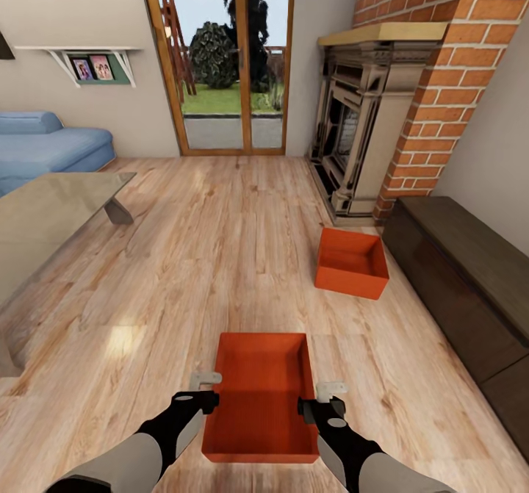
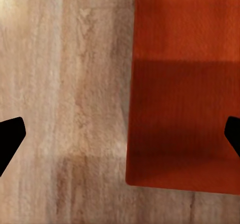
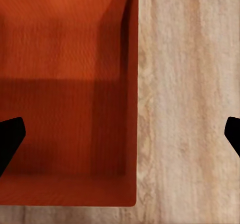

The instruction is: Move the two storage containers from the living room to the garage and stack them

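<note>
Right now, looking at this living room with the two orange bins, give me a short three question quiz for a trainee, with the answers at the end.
1. True or false: the far bin is stacked on the near bin.
2. Which side of the near bin is the left gripper poised at? A) the left wall B) the right wall C) the far wall
3. Fill in: the far bin sits on the wood floor close to the brick ______.

Key
1. False: they stand apart on the floor.
2. A. The right gripper is at the opposite wall, and both grippers are open.
3. Fireplace, beside the dark cabinet.
</note>
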### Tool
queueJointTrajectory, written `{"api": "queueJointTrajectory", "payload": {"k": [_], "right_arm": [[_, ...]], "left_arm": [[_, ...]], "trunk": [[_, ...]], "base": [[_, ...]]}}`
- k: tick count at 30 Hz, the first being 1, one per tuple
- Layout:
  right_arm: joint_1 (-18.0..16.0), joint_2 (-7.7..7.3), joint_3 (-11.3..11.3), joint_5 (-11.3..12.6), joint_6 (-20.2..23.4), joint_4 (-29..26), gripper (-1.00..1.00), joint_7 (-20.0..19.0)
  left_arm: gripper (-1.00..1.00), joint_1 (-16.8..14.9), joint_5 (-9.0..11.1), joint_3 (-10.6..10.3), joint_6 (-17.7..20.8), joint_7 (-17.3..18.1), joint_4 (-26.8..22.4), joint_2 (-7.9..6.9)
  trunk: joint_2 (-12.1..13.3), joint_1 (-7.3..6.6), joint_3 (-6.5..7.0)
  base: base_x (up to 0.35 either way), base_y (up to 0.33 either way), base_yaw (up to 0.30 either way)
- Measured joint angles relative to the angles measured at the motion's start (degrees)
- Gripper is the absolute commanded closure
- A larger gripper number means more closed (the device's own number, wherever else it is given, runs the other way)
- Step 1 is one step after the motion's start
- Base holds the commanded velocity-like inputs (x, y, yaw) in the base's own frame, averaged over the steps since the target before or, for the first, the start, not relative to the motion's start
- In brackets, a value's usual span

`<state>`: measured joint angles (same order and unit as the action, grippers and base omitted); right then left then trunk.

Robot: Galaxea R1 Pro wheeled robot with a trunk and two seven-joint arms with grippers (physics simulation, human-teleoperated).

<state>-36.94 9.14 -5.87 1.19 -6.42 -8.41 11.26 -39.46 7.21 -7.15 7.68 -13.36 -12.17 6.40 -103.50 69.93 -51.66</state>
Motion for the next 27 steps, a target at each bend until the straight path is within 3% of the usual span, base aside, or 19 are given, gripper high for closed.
{"api": "queueJointTrajectory", "payload": {"k": [8, 16, 27], "right_arm": [[0.0, -0.16, 0.0, 0.0, -0.2, 0.0, -1.0, 0.0], [0.0, -0.29, 0.0, 0.0, 0.1, 0.0, -1.0, -0.3], [0.0, -0.47, 0.1, 0.6, 0.6, 0.2, -1.0, -0.9]], "left_arm": [[-1.0, 0.0, -0.1, 0.1, 0.2, -0.2, 0.0, 0.03], [-1.0, 0.0, 0.0, 0.2, 0.4, -4.2, 0.0, 0.1], [-1.0, 0.0, 0.0, 0.2, 0.2, -4.6, 0.0, 0.12]], "trunk": [[-3.2, 1.76, -1.44], [-6.4, 3.52, -2.87], [-10.8, 5.93, -4.85]], "base": [[0.0, 0.0, 0.0], [0.0, 0.0, 0.0], [0.0, 0.0, 0.0]]}}
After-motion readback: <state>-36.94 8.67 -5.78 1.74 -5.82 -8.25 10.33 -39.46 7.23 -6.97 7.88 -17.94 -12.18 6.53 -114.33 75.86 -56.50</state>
